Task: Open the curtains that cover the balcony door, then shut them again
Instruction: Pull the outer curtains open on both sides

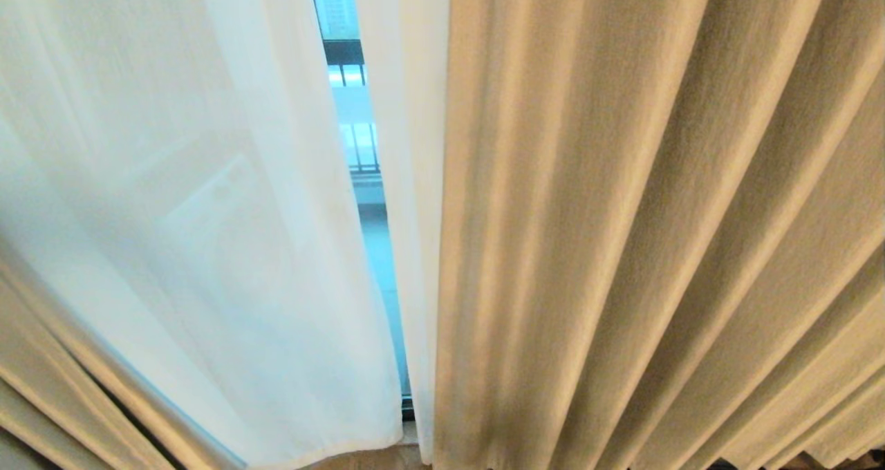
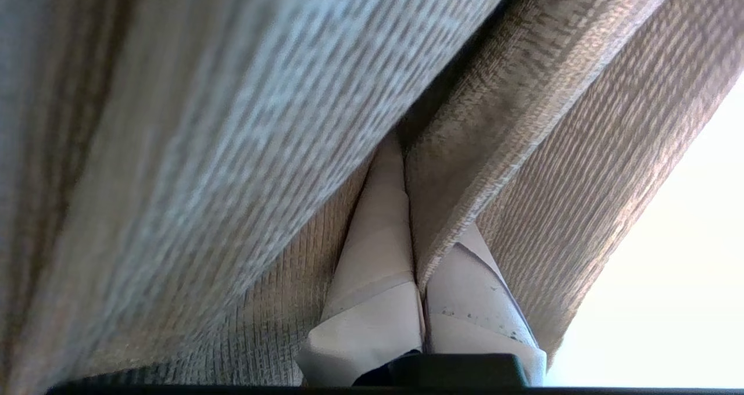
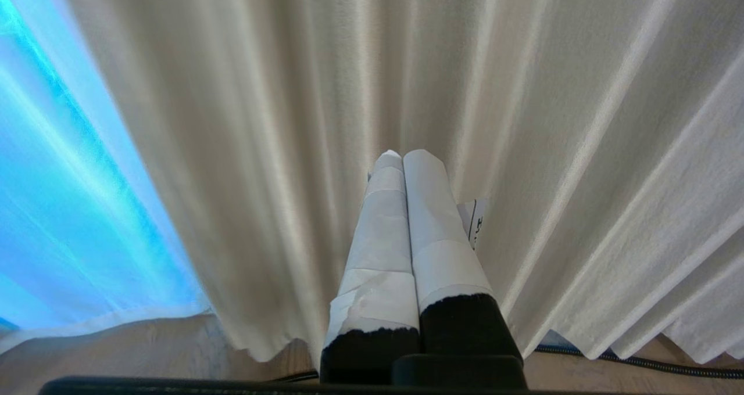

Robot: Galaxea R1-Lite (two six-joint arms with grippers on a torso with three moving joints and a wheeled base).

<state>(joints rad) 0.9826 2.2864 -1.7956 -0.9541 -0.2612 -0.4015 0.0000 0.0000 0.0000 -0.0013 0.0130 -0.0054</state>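
Between drape folds, left end effector [image 2: 410, 168] pinches curtains [image 2: 244, 122] (thick beige)

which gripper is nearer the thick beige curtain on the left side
Left. The left gripper is shut on a fold of that beige curtain. The right gripper is shut on nothing, facing another curtain panel.

i'm in a home, close against a living-room window wall: floor-length cream drapes [image 1: 622, 249] in heavy pleats on my right, sheer white panels [image 1: 173, 214] on my left, and through the narrow gap a glass balcony door [image 1: 377, 249] with railing [image 1: 359, 148] beyond. wood-look floor [image 3: 116, 354] shows under the hems.
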